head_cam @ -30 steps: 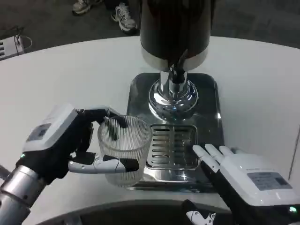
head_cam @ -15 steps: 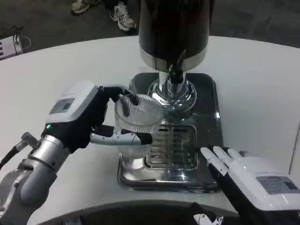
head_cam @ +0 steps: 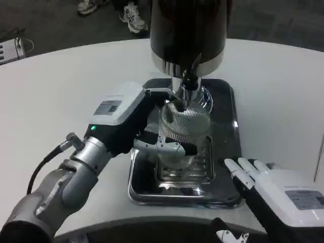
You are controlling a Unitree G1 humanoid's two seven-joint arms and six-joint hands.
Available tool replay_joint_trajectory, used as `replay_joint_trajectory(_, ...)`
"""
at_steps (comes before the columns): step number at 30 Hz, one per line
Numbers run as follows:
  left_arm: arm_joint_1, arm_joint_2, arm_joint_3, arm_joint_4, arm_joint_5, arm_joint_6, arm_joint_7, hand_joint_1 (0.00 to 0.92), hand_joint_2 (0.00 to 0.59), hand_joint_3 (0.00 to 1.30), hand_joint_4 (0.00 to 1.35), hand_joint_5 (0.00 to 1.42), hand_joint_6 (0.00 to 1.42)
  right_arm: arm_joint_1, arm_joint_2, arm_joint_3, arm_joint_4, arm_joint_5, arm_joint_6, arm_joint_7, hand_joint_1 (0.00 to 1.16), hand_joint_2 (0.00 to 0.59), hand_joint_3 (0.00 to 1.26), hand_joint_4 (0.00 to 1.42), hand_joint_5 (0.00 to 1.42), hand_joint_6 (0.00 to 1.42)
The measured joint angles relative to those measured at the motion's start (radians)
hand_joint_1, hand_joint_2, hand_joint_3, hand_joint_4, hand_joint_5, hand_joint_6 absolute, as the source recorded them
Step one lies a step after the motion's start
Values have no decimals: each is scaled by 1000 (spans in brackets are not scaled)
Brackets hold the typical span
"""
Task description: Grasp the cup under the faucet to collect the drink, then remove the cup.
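A clear ribbed glass cup (head_cam: 183,132) stands over the drip grate (head_cam: 188,164) of the silver tray (head_cam: 144,186), right below the black faucet (head_cam: 190,80) of the dark drink dispenser (head_cam: 188,31). My left hand (head_cam: 130,120) grips the cup from its left side, fingers wrapped around the front and back. No liquid is visible in the cup. My right hand (head_cam: 277,195) hovers over the table's near right, fingers spread, holding nothing, just right of the tray.
The dispenser's chrome base (head_cam: 202,98) stands behind the cup on the tray. White table (head_cam: 61,91) stretches wide to the left and right. Shoes (head_cam: 132,15) of people show beyond the far table edge.
My left hand has carried the cup from the tray's near left corner rightward and away from me, to under the faucet. The right hand has slid slightly right and nearer.
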State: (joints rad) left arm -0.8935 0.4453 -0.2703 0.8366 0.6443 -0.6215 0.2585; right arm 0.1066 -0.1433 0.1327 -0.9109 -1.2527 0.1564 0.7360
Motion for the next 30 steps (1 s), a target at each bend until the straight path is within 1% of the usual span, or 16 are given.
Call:
replay_joint_trajectory(3,-25,-10,-23,35,1,-3,22,603,0,866,989,1213,1424,-1,-5,-7,0,5,0,0,456,434,35,0,0,0)
replay_joint_trajectory(6,-43,-19,-37,65,0,-4,33,560,0,711,838,1116,1398,-3,-7,-9,0,15,0,0,456,434,35,0,0,0)
replay_joint_trajectory(7,-48,-20,-42,73,0,-5,33,537,0,667,788,1089,1390,-3,-8,-9,1,17,0,0,456,434,35,0,0,0)
replay_joint_trajectory(9,-53,-21,-51,88,-3,-6,33,458,0,587,700,1041,1372,-3,-9,-11,1,21,0,0,456,434,35,0,0,0)
replay_joint_trajectory(11,-56,-22,-56,96,-4,-7,33,393,11,529,645,1010,1351,-3,-11,-13,5,23,0,0,456,434,35,0,0,0)
replay_joint_trajectory(13,-59,-22,-60,100,-4,-7,33,325,21,493,614,994,1357,-4,-13,-15,10,25,0,0,456,434,35,0,0,0)
replay_joint_trajectory(15,-60,-23,-64,113,-4,-8,33,288,29,475,574,983,1346,-6,-16,-18,17,30,0,0,456,434,35,0,0,0)
replay_joint_trajectory(17,-60,-24,-66,128,-4,-9,33,253,31,435,508,927,1313,-11,-19,-22,25,37,0,0,456,434,35,0,0,0)
replay_joint_trajectory(18,-60,-24,-66,129,-4,-10,33,236,30,390,466,884,1295,-15,-20,-23,30,40,0,0,456,434,35,0,0,0)
replay_joint_trajectory(19,-60,-24,-66,129,-4,-13,33,218,24,365,442,871,1279,-20,-21,-23,35,41,0,0,456,434,35,0,0,0)
replay_joint_trajectory(22,-60,-23,-65,129,-6,-22,33,193,20,320,376,799,1231,-24,-21,-25,40,44,1,0,456,434,35,0,0,0)
replay_joint_trajectory(25,-61,-21,-61,129,-11,-31,33,164,10,243,284,704,1171,-26,-21,-27,42,52,1,-1,456,434,35,0,0,0)
replay_joint_trajectory(30,-61,-16,-54,125,-25,-49,31,141,10,199,227,636,1136,-31,-21,-29,47,61,4,-2,456,434,35,0,0,0)
